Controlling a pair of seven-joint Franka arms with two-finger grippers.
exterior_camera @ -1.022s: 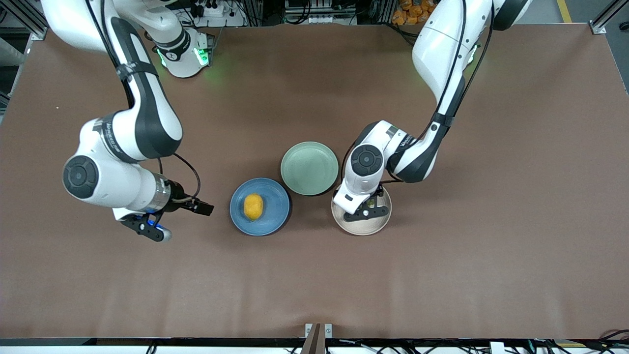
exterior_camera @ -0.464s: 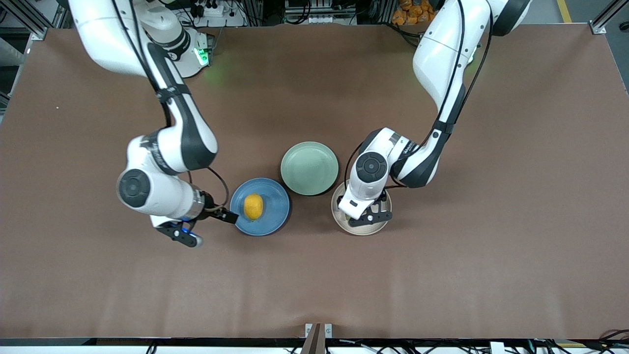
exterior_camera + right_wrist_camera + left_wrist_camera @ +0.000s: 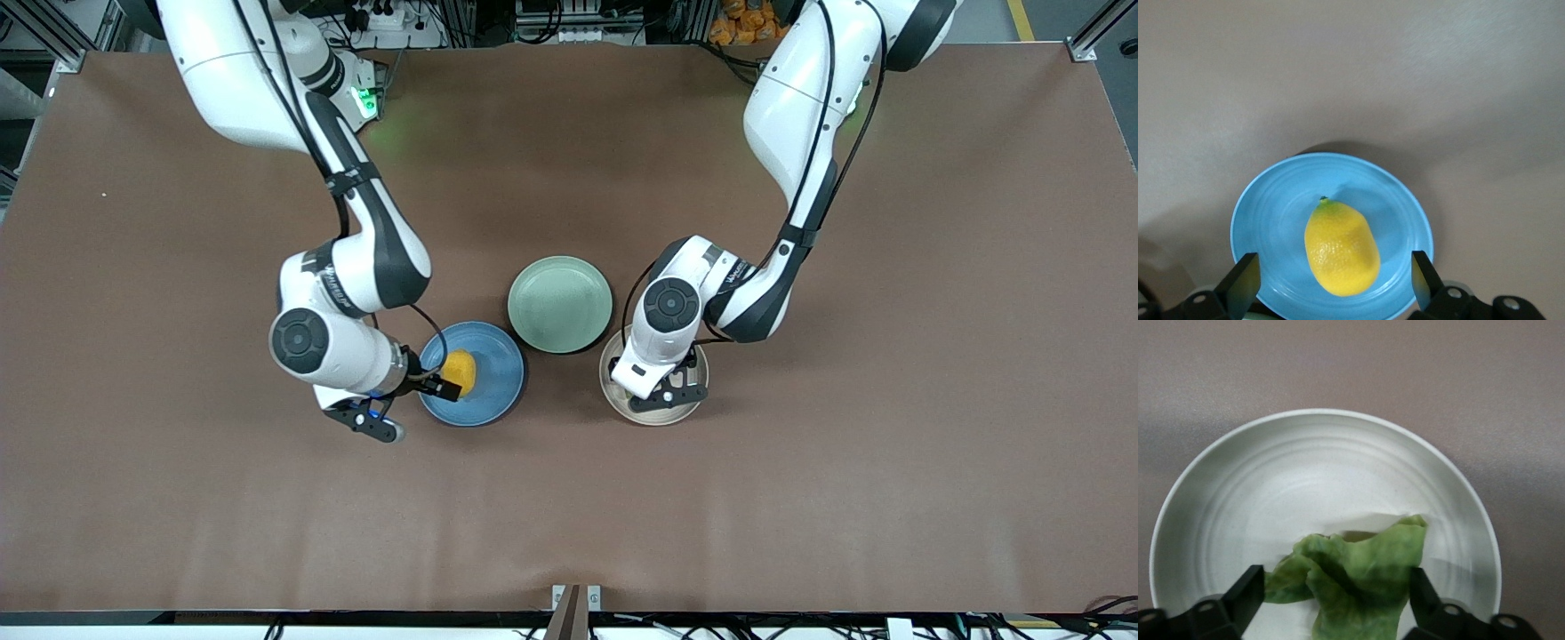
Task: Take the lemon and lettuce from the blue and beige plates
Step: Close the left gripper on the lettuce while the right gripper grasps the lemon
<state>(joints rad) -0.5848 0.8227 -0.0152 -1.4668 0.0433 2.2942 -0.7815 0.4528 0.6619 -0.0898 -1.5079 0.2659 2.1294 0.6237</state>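
Note:
A yellow lemon (image 3: pixel 461 370) lies on the blue plate (image 3: pixel 498 378). My right gripper (image 3: pixel 444 382) is open over that plate's edge. In the right wrist view the lemon (image 3: pixel 1341 248) sits between the two fingers of the gripper (image 3: pixel 1333 279), above the blue plate (image 3: pixel 1268 213). My left gripper (image 3: pixel 662 384) is down over the beige plate (image 3: pixel 653 418) and hides the lettuce in the front view. In the left wrist view the green lettuce leaf (image 3: pixel 1358 577) lies on the beige plate (image 3: pixel 1305 473), and the open gripper (image 3: pixel 1335 595) straddles it.
An empty green plate (image 3: pixel 560 304) sits between the two other plates, a little farther from the front camera. It touches or nearly touches the blue plate. Brown table surface surrounds the plates.
My right arm has moved a short way from beside the blue plate to over its edge, bringing its fingers round the lemon. My left gripper has shifted slightly over the beige plate.

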